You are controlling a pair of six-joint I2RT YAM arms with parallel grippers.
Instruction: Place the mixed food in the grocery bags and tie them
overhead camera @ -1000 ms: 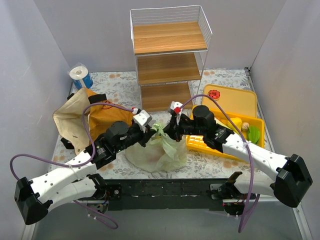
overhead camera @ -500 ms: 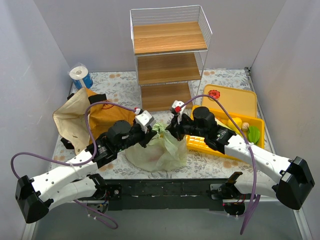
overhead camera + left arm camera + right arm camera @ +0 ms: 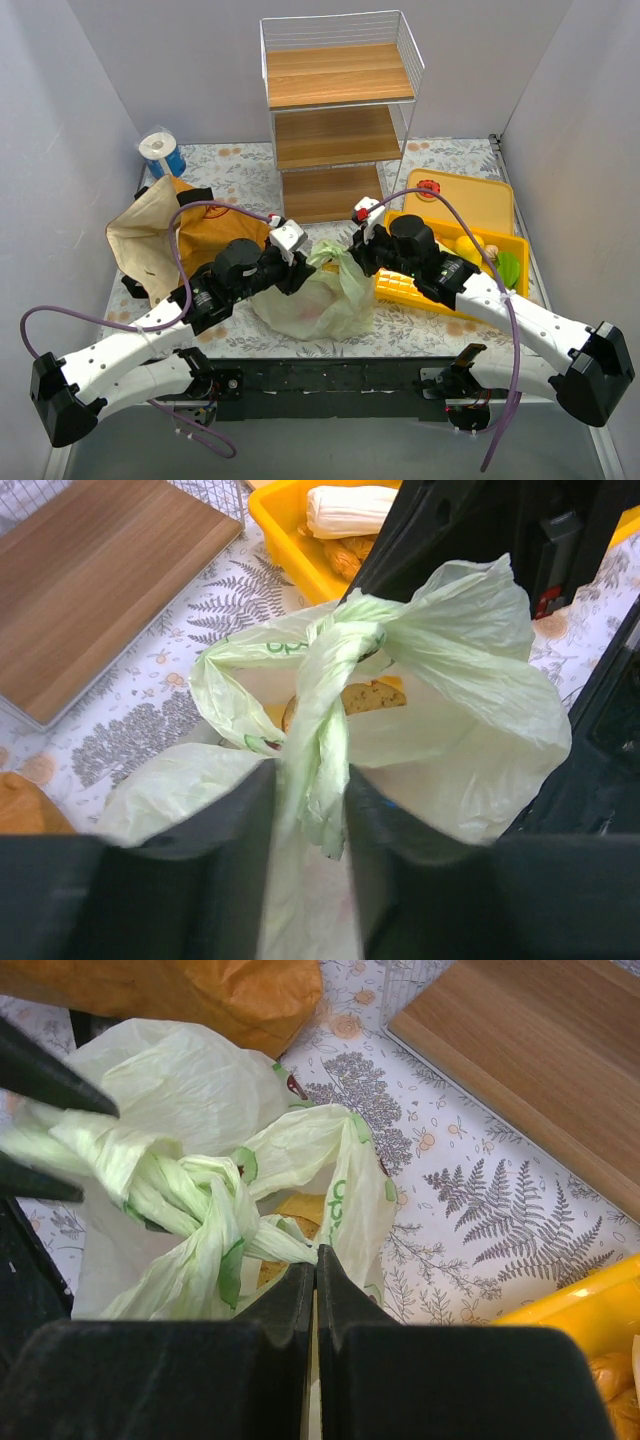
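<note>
The pale-green grocery bag (image 3: 310,302) lies between both arms, its handles twisted into a knot (image 3: 340,640). A tan speckled piece of food (image 3: 372,695) shows through the mouth. My left gripper (image 3: 303,268) stands left of the knot, jaws parted, with one loose handle end (image 3: 315,780) hanging between the fingers. My right gripper (image 3: 316,1252) is shut on the other handle strand (image 3: 280,1245) right of the knot. The brown bag (image 3: 170,235) slumps at the left. A lemon (image 3: 468,246) and green leaves (image 3: 508,268) lie in the yellow tray (image 3: 440,297).
A wire rack with wooden shelves (image 3: 335,110) stands behind the bag. The yellow lid (image 3: 470,205) carries a red-topped round piece (image 3: 428,187). A blue-and-white roll (image 3: 160,152) sits at the back left corner. Walls close in on both sides.
My left gripper's jaws have parted off the handle end. The right gripper has pulled its strand a little to the right, and the knot has drawn tighter.
</note>
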